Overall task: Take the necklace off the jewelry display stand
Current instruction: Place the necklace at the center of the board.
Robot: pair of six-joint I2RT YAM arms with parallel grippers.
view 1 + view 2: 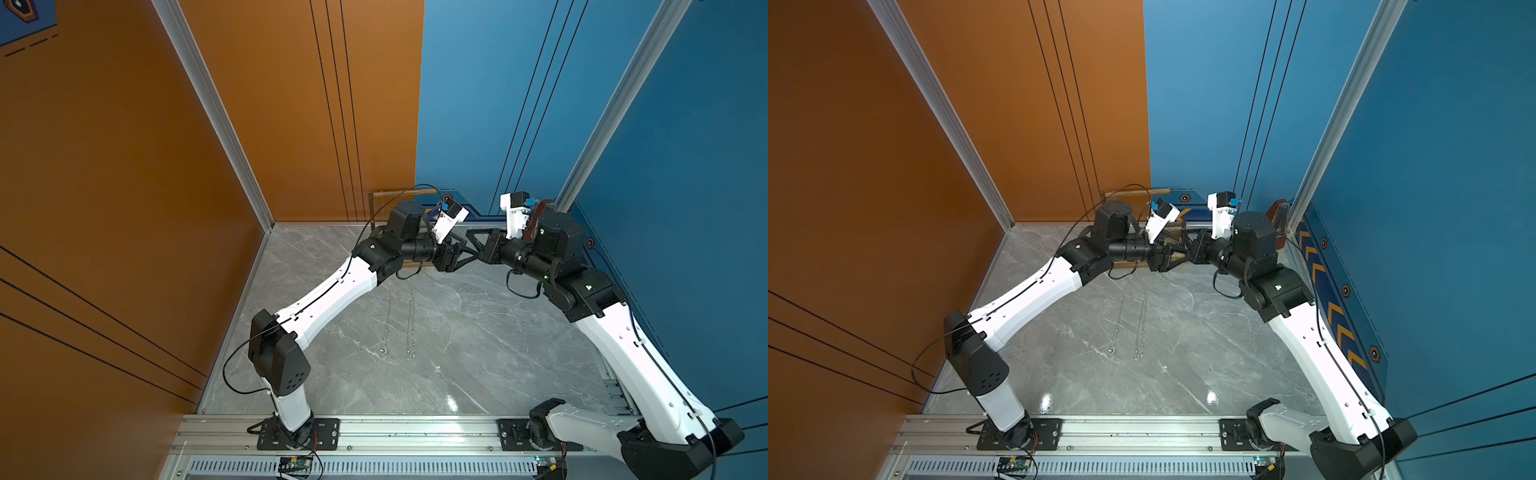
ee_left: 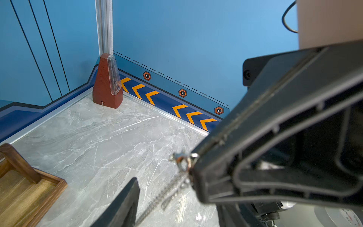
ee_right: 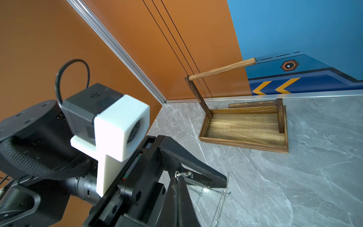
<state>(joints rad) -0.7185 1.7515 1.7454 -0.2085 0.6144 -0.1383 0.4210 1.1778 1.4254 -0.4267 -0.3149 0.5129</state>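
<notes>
My right gripper [image 3: 177, 177] is shut on the clasp end of a thin silver necklace [image 2: 181, 159], held above the table at the back. The chain droops from the clasp between the fingers [image 2: 125, 200] of my left gripper [image 1: 459, 255], which is open and straddles the right gripper's [image 1: 471, 239] tip. Behind them stands the brown wooden jewelry display stand [image 3: 243, 143], its tray base [image 2: 29, 196] empty. A fine chain loops over its long crossbar [image 3: 222, 68] near the tall post. In both top views the arms hide most of the stand [image 1: 1133, 192].
Two silver chains [image 1: 387, 324] [image 1: 411, 324] lie stretched out on the grey marble table, in front of the grippers. A reddish-brown metronome [image 2: 107, 82] stands in the back right corner. Orange and blue walls close in the back and sides.
</notes>
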